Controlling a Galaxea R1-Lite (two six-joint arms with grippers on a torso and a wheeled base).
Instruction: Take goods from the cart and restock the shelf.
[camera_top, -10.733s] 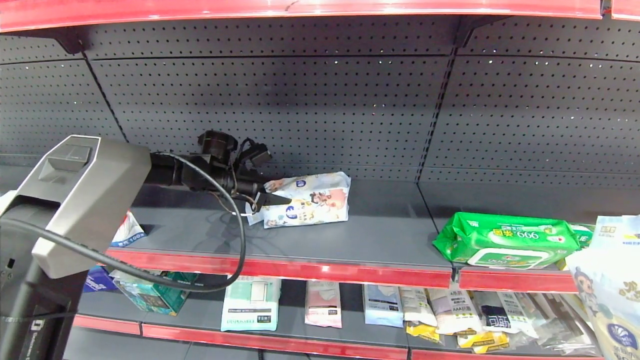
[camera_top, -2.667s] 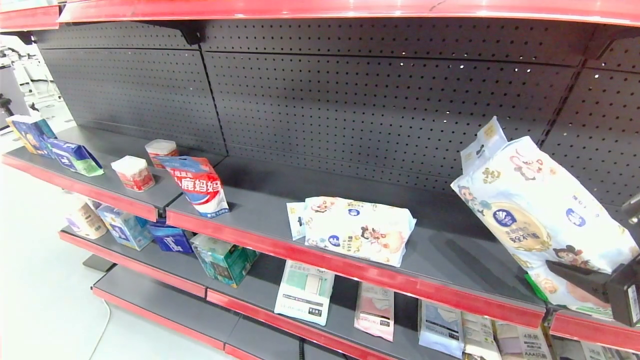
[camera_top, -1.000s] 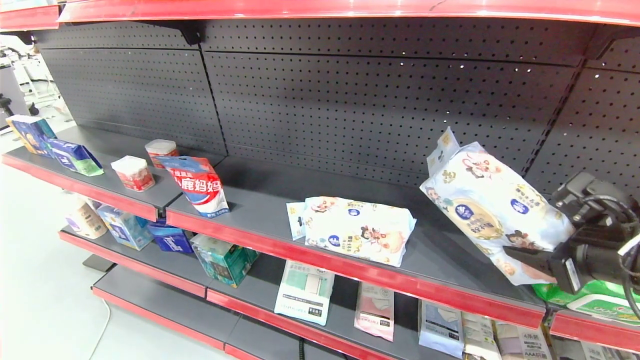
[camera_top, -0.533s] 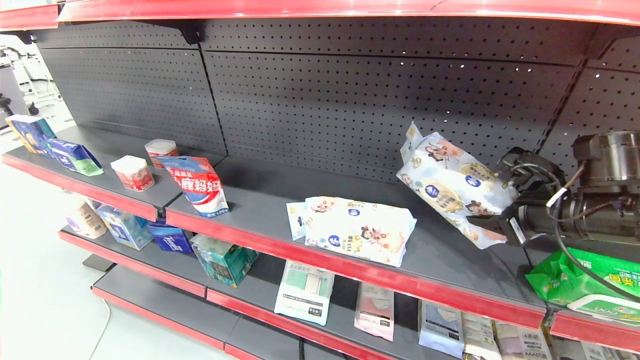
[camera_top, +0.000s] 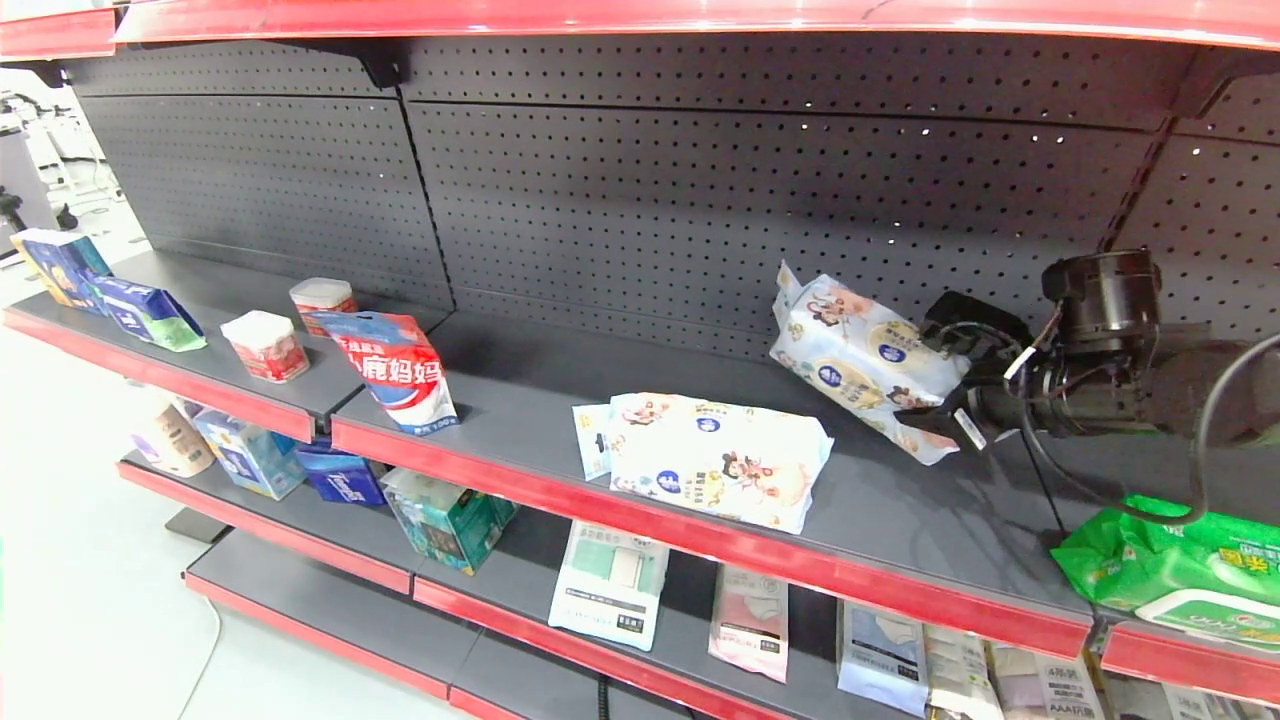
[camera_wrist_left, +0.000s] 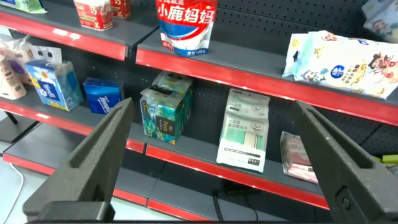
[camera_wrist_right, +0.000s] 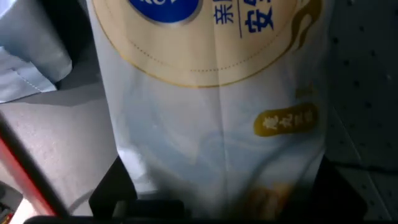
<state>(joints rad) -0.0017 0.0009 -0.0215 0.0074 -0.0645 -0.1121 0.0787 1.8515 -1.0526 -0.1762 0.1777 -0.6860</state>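
My right gripper (camera_top: 935, 420) is shut on a white cartoon-printed pack (camera_top: 860, 358) and holds it tilted just over the middle shelf (camera_top: 700, 530), near the pegboard back and to the right of a matching pack (camera_top: 715, 458) that lies flat near the shelf's front edge. Up close, the held pack (camera_wrist_right: 211, 99) sits between the dark fingers (camera_wrist_right: 118, 186). My left gripper (camera_wrist_left: 211, 155) hangs open in front of the lower shelves, with nothing between its fingers.
A red-and-blue pouch (camera_top: 395, 368) stands at the left end of the middle shelf, with two tubs (camera_top: 265, 345) and blue boxes (camera_top: 100, 290) farther left. A green wipes pack (camera_top: 1180, 570) lies at the right. Bare shelf lies behind the flat pack. The lower shelf (camera_wrist_left: 261, 180) holds boxed and bagged goods.
My right arm has carried the pack from the right leftward and in over the shelf toward the back. Since the oldest frame the camera has swung left.
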